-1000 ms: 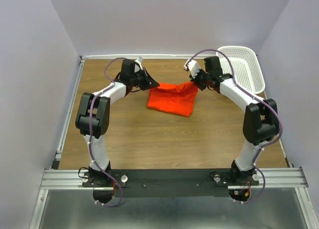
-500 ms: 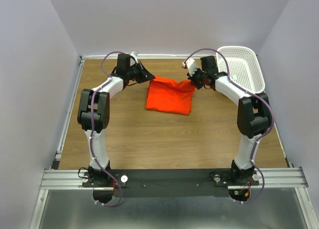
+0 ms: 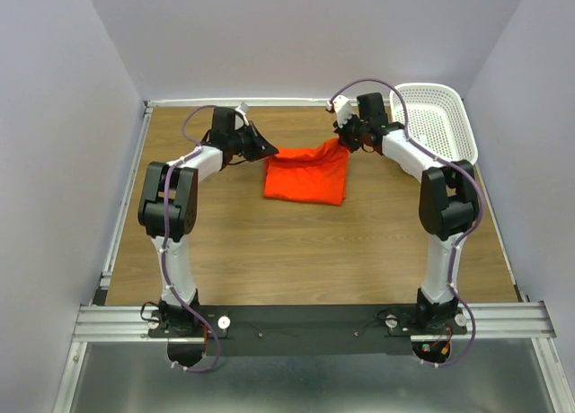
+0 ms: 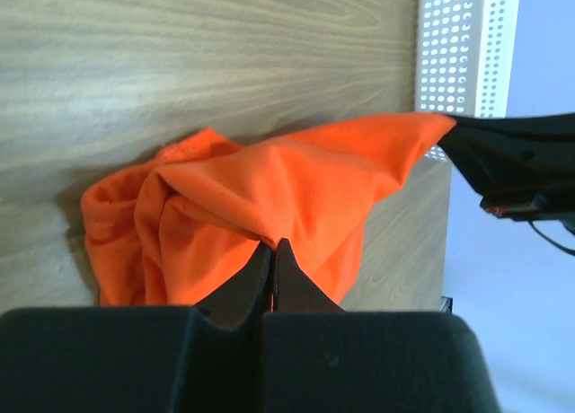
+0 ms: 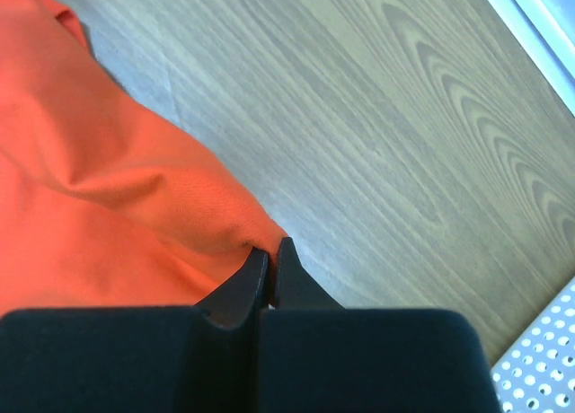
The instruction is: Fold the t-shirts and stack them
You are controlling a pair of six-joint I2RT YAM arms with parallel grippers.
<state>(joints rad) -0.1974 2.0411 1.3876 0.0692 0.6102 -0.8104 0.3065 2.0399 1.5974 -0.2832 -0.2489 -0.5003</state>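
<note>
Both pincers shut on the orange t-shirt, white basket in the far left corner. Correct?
Not quite. The white basket sits in the far right corner, beside the right arm, as the top external view shows. The rest holds: the left pincer and the right pincer are both shut on the orange t-shirt.

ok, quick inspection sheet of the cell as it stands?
Surface: wood-grain table, no spills seen.
Job's things: one orange t-shirt, bunched, far centre, top edge lifted between the arms.
Clutter: white basket, far right corner, apart from the t-shirt, looks empty.
Grippers: left gripper and right gripper both shut on the t-shirt's top edge.
Cables: purple cables looped along both arms, off the t-shirt.
Surroundings: lilac walls; metal rail at near edge.
</note>
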